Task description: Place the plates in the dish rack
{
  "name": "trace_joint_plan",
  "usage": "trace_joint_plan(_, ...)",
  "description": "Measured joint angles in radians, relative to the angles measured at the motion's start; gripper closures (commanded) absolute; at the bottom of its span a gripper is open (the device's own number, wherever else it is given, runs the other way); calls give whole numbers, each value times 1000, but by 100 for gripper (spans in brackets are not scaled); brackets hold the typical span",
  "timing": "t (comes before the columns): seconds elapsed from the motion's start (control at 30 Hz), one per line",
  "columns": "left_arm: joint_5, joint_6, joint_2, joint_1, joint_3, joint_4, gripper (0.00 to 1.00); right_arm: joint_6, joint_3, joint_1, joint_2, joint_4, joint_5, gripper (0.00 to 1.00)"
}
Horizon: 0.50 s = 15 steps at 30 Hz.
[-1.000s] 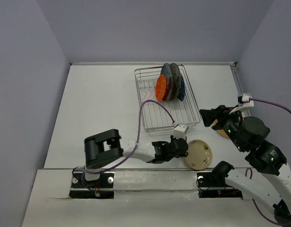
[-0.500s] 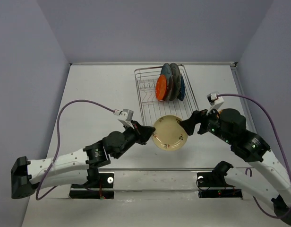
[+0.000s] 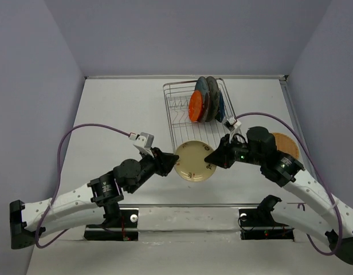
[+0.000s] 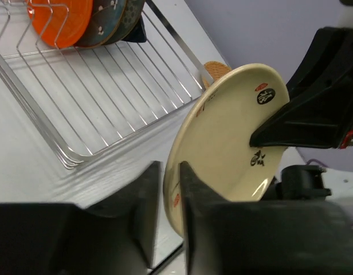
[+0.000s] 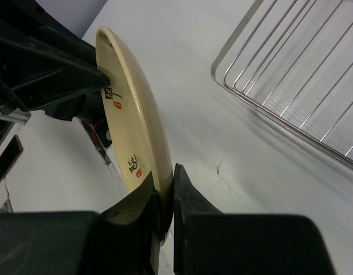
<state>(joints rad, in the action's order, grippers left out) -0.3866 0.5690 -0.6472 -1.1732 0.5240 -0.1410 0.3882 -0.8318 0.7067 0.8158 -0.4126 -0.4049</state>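
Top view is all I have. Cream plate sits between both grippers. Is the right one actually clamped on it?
Observer: The right wrist view says yes. The rim of the cream plate sits between the fingers of the right gripper, with no gap showing on either side.
Operator: And the left?
Observer: The left wrist view shows a gap beside the opposite rim. The left gripper has the plate's edge between its fingers, but they are opening, so only the right one holds it now.
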Motion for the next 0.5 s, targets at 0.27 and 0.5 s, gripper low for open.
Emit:
trace_joint_plan(0.27,-115,-53,-23,-3,278,276,1,15,-119,2,121,16,171,93)
trace_joint_plan(0.5,-340,-117,30,-2,355,467,1,21,-444,4,456,1,555,93)
